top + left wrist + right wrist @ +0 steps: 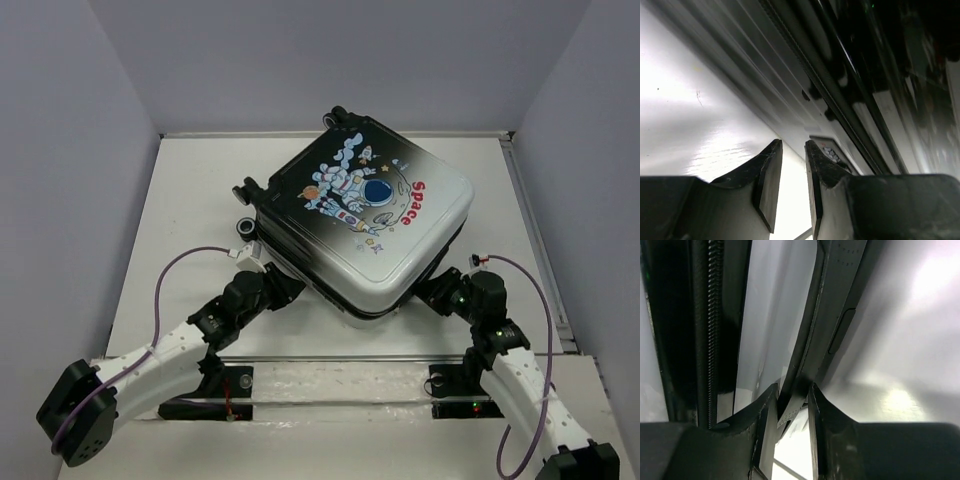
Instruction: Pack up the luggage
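Observation:
The luggage (370,220) lies flat on the table with its astronaut and red "Space" print up, the lid down, wheels (244,190) at its far-left side. My left gripper (288,290) is low at its near-left side. In the left wrist view the gripper (792,142) has a narrow gap with nothing in it, just short of the ribbed shell (790,90), zipper (812,75) and combination lock (832,152). My right gripper (432,290) is at the near-right side. In the right wrist view the gripper (792,386) is closed round a dark rim of the luggage (815,340).
White walls enclose the table (190,220) at the left, back and right. A low rail (350,358) runs along the near edge between the arm bases. Purple cables (190,258) loop off both wrists.

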### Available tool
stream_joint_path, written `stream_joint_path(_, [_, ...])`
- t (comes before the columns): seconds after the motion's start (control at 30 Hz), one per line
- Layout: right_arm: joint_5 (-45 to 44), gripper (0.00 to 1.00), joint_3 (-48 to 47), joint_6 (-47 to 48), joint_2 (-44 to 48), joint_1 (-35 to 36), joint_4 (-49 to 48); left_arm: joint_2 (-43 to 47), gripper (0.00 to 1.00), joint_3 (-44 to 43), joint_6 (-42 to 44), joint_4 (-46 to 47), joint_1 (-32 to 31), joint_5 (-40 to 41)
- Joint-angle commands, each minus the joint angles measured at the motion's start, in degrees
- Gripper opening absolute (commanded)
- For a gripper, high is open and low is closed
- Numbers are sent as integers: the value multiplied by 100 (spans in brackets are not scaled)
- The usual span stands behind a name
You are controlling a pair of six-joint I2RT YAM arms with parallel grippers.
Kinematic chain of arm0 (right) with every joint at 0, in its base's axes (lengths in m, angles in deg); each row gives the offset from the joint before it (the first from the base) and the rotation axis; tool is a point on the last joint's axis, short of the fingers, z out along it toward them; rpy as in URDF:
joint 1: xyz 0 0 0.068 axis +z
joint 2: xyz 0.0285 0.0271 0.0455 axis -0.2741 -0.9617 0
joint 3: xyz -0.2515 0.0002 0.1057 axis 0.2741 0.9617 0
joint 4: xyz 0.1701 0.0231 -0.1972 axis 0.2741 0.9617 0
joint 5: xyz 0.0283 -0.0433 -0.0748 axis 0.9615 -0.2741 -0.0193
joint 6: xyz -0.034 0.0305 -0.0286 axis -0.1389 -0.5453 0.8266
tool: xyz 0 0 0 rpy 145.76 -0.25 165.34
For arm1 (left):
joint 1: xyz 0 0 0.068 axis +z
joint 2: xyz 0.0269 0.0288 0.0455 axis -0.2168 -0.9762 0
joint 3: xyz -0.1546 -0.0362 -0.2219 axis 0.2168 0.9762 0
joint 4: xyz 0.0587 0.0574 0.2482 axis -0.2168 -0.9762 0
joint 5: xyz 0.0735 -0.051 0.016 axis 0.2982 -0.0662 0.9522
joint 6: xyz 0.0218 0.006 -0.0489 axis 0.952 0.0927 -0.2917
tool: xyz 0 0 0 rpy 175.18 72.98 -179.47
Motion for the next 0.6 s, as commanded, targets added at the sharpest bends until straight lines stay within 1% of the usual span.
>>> stream_joint_path(0.0, [30, 20, 55, 525, -1165, 48, -2530, 3, 35, 157, 10, 532, -44, 184])
stream_joint_path(0.03, [93, 19, -41, 596, -1864, 48, -2777, -23, 35, 157, -8, 558, -44, 175])
stream_joint_path(0.07, [172, 18, -155, 675, -2228, 48, -3058, -41, 35, 157, -8, 585, -53, 166])
stream_joint_path(0.1, [390, 18, -304, 745, -2579, 48, -3765, -67, 35, 148, -25, 611, -70, 166])
stream_joint_path(0.13, [453, 17, -419, 833, -2922, 48, -4033, -85, 35, 140, -25, 629, -96, 175])
stream_joint_path(0.17, [523, 17, -542, 904, -3561, 48, -4497, -102, 35, 140, -34, 638, -105, 175])
stream_joint_path(0.2, [768, 17, -752, 991, -3854, 48, -4780, -111, 35, 140, -69, 672, -149, 193])
stream_joint_path(0.27, [805, 17, -981, 1036, -4295, 48, -5142, -120, 35, 140, -87, 708, -193, 210])
stream_joint_path(0.3, [840, 17, -1113, 1106, -4671, 48, -5213, -120, 35, 131, -87, 751, -211, 228])
stream_joint_path(0.37, [1007, 18, -1482, 1194, -5007, 48, -5345, -181, 35, 96, -61, 778, -237, 298])
stream_joint_path(0.4, [1190, 18, -1631, 1220, -5331, 48, -5450, -216, 35, 70, -61, 804, -237, 316])
stream_joint_path(0.5, [1499, 23, -2089, 1317, -5737, 48, -5653, -374, 35, 34, -43, 998, -246, 333])
stream_joint_path(0.57, [1543, 29, -2291, 1571, -5922, 48, -5601, -515, 35, 8, -34, 1068, -255, 325])
